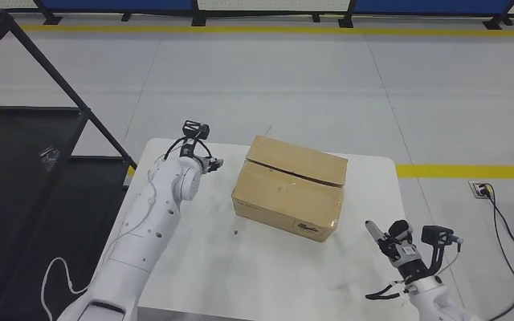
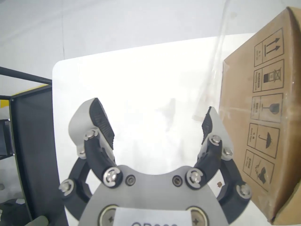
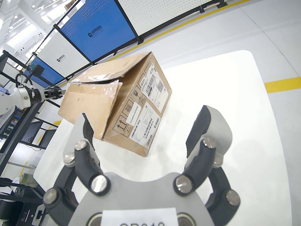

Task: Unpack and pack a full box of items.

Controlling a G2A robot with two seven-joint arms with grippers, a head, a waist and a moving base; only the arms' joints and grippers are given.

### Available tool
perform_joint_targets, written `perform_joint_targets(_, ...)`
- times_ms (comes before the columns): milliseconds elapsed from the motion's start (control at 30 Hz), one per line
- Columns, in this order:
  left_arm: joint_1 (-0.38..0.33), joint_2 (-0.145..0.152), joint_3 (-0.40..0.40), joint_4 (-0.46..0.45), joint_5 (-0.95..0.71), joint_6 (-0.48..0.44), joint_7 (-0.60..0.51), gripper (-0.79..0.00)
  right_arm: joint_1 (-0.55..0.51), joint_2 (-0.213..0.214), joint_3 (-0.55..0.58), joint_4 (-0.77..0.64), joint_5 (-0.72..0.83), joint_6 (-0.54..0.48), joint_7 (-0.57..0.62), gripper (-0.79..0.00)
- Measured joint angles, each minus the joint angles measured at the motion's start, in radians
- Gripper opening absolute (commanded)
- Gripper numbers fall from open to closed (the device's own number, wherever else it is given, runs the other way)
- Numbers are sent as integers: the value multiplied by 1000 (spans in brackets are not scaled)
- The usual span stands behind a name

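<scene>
A brown cardboard box [image 1: 290, 186] lies on the white table [image 1: 241, 265], its top flaps folded down with a slight gap between them. My left gripper [image 1: 215, 164] hangs open just off the box's left end, nothing between its fingers; the left wrist view shows the gripper [image 2: 152, 118] beside the box's [image 2: 263, 123] printed side. My right gripper [image 1: 384, 238] stands open near the table's front right corner, a short way from the box. The right wrist view has this gripper [image 3: 143, 123] facing the box's [image 3: 117, 99] labelled end, with the left gripper [image 3: 55, 93] beyond it.
A black metal rack [image 1: 48, 168] stands close to the table's left edge. Bare table lies in front of the box and to its right. Blue and white partition panels [image 3: 112, 17] line the far side of the floor.
</scene>
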Motion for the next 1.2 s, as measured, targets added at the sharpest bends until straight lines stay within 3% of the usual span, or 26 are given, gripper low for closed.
perform_joint_targets(367,-6,-2,5,9,-8,-7,-7,0,-5,6,-1,-35,-43,43,56,0)
perform_joint_targets(467,-17,-13,16,25,-8,58,-46,0,-5,6,-1,-35,-43,43,55,0)
perform_joint_targets(600,-71,-59,95,85,-8,212,-140,0,-5,6,-1,-35,-43,43,55,0)
perform_joint_targets(800,-161,-138,177,265,-94,341,-202,0,-5,6,-1,-35,-43,43,55,0)
perform_joint_targets(1033,-234,-206,180,492,-242,359,-181,0,-5,6,-1,-35,-43,43,55,0)
perform_joint_targets(1200,-239,-214,182,513,-254,348,-181,0,-5,6,-1,-35,-43,43,55,0)
